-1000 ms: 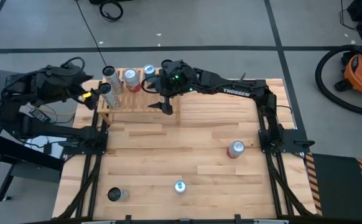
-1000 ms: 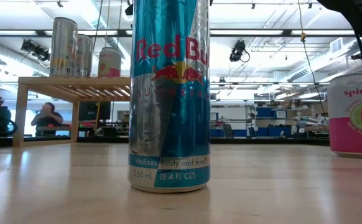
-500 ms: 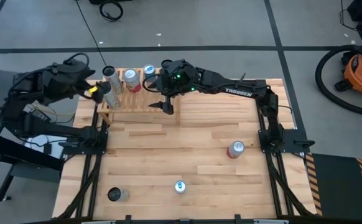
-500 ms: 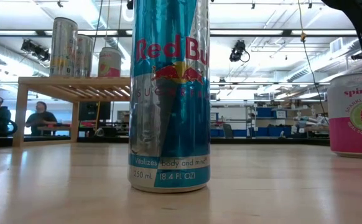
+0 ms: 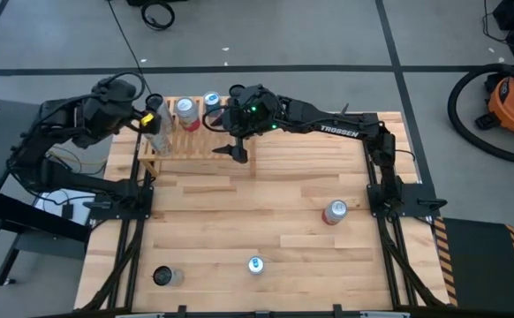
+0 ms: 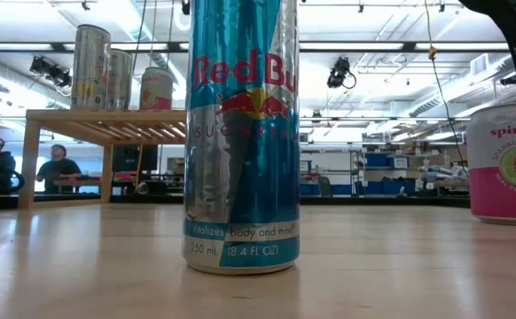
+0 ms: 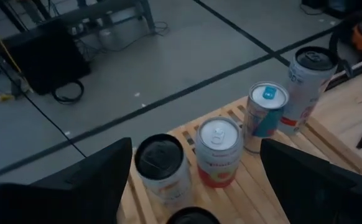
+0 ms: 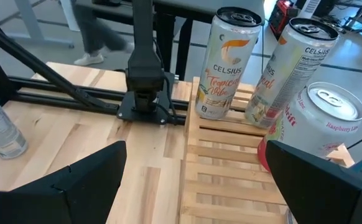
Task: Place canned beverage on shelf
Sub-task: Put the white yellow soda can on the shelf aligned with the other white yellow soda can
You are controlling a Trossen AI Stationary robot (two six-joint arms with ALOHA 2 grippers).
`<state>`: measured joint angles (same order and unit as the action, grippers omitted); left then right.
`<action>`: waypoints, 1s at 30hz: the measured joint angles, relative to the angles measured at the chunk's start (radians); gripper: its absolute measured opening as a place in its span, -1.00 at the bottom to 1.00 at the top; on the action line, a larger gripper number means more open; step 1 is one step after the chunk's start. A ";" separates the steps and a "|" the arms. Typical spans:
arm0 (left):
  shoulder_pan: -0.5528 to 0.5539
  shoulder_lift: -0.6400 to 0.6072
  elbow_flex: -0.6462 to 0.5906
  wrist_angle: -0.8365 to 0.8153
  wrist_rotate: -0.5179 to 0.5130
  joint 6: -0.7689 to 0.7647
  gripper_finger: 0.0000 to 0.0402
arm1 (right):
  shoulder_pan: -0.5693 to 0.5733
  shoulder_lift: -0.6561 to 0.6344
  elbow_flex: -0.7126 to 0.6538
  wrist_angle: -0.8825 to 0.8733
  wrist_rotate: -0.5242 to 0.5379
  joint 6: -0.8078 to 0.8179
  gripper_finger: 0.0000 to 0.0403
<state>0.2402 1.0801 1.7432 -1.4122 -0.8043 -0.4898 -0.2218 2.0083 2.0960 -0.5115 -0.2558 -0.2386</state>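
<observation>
The pale slatted shelf (image 5: 186, 140) stands at the table's far left and bears several upright cans on their bases: two Celsius cans (image 8: 227, 62), a pink can (image 7: 218, 149), a blue can (image 7: 267, 115) and a tall white can (image 7: 308, 81). My left gripper (image 5: 151, 119) hovers open by the shelf's left end, above the cans, with nothing between its fingers (image 7: 100, 180). My right gripper (image 5: 238, 147) hangs open over the shelf's right part (image 8: 231, 168), also empty. A blue Red Bull can (image 5: 255, 264) stands on the table near the front edge.
A pink Spindrift can (image 5: 334, 212) stands on the table's right half, and a dark-topped can (image 5: 164, 276) at the near left corner. In the low view the Red Bull can (image 6: 240, 133) fills the middle, with the shelf (image 6: 107, 120) behind. Bare planks lie between the shelf and these cans.
My left gripper has swung toward the table's right and far edge, closing on the shelf's left end, and its wrist has rolled. It stays open. The cans and my right gripper have kept still.
</observation>
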 joint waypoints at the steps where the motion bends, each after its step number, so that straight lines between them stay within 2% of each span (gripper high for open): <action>1: 0.002 0.000 0.000 -0.001 0.019 -0.003 0.78 | 0.000 0.000 0.000 -0.004 0.000 0.000 0.96; 4: 0.024 0.000 0.000 -0.021 0.109 -0.004 0.78 | 0.000 0.000 0.000 -0.028 0.000 0.000 0.96; 7: 0.039 0.014 0.000 -0.122 0.169 -0.059 0.78 | 0.000 0.000 0.000 -0.052 0.000 0.001 0.96; 15: 0.053 0.036 -0.061 -0.165 0.174 -0.085 0.78 | 0.000 0.000 0.000 -0.078 0.000 0.011 0.96; 24: 0.063 0.041 -0.199 -0.155 0.164 -0.150 0.78 | 0.006 0.000 0.000 -0.083 -0.001 0.009 0.96; 30: 0.063 0.039 -0.209 -0.155 0.161 -0.158 0.78 | 0.006 -0.001 0.000 -0.083 -0.006 0.008 0.96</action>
<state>0.3031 1.1191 1.5337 -1.5674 -0.6434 -0.6482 -0.2158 2.0075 2.0960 -0.5941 -0.2614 -0.2310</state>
